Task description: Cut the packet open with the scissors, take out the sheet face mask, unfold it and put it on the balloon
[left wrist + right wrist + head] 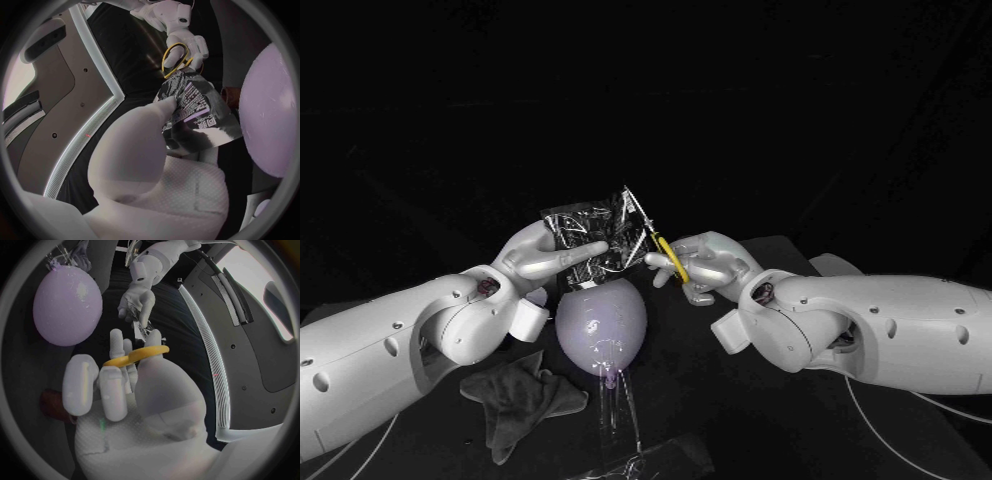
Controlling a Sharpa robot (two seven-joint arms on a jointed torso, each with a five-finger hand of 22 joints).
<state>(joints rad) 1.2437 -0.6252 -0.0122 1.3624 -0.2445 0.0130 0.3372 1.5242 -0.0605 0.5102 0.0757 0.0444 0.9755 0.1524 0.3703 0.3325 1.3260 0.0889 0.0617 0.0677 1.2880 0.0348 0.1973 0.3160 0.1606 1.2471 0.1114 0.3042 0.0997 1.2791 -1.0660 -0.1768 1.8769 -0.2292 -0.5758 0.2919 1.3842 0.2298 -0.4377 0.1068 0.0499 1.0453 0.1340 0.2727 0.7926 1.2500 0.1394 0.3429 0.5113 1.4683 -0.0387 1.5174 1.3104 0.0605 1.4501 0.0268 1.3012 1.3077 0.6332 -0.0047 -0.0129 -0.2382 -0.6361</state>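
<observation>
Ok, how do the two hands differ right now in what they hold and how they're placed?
The left hand grips the silver packet, while the right hand holds the yellow-handled scissors. The left hand holds the packet up with its face open to the head view. The right hand points the blades up at the packet's right edge. Both hands are full and sit close together just beyond the top of the balloon.

Head camera looking down, 2 wrist cameras close, sharing balloon (600, 315)
</observation>
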